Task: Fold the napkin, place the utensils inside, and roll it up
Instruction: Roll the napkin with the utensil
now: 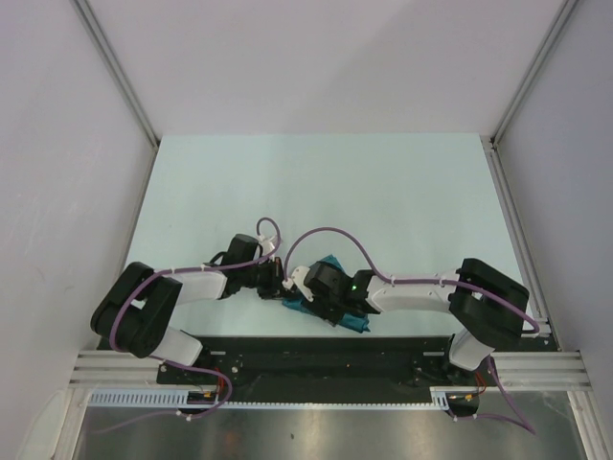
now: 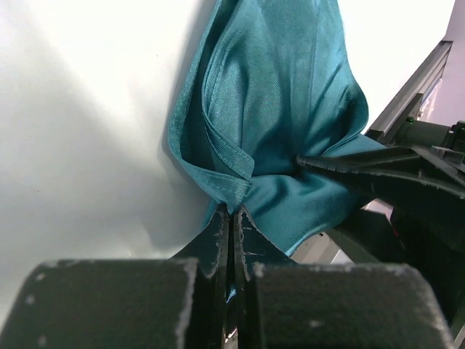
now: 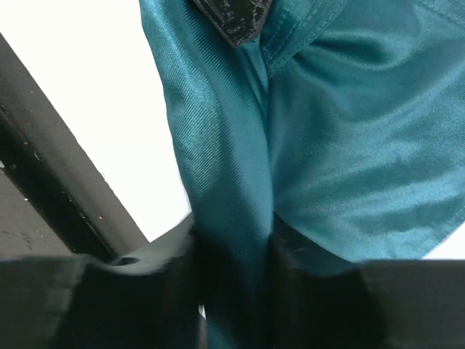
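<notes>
Fabric as thin and glossy as this teal napkin [image 2: 276, 94] should weigh next to nothing, drape limply and slide over itself. I judge it will hold no crease unaided and could slip out of a shallow pinch. Its stitched edge, thicker and less slick, looks the safest place to take hold, ideally at two points well apart so the cloth can be drawn flat. It lies bunched near the front middle of the pale tabletop [image 1: 383, 192], gathered between the two arms. The left claw [image 2: 231, 218] is closed, its jaws pressed together with a doubled bit of hem nipped at the tips. The right claw [image 3: 232, 247] is narrowed around a thick fold of the cloth and grips it; in the left wrist view its fingers meet the napkin just beside the left claw's hold. With both grips so close together, the cloth sits in loose folds rather than spreading. No utensils show in any view; whether they lie under the cloth I cannot tell.
</notes>
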